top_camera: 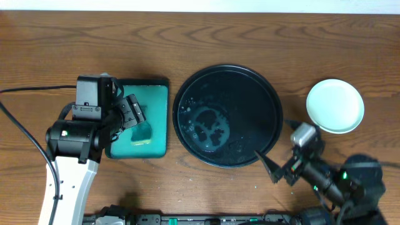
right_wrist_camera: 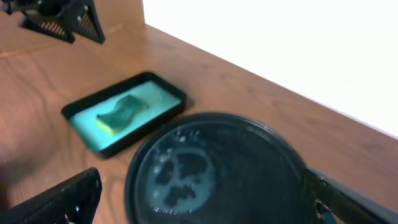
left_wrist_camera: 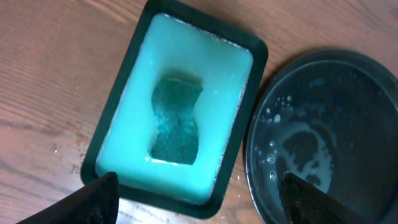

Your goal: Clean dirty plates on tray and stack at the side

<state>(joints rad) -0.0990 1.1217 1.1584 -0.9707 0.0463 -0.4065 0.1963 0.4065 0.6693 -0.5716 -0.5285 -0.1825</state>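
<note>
The round black tray (top_camera: 262, 94) sits mid-table with a wet, soapy smear in its left half and nothing else on it. It also shows in the left wrist view (left_wrist_camera: 348, 93) and the right wrist view (right_wrist_camera: 249, 155). White plates (top_camera: 335, 105) lie right of the tray on the table, seen as one round shape, so I cannot tell how many. My left gripper (top_camera: 132, 114) is open and empty over the teal tray, its fingers wide apart (left_wrist_camera: 199, 202). My right gripper (top_camera: 275, 167) is open and empty at the tray's near right rim, facing across it (right_wrist_camera: 199, 199).
A rectangular teal tray with a dark rim (top_camera: 159, 94) stands left of the black tray, holding pale soapy water and a green sponge (left_wrist_camera: 176, 119). Both also show in the right wrist view, the tray (right_wrist_camera: 165, 93) and the sponge (right_wrist_camera: 121, 112). A cable runs along the table's left.
</note>
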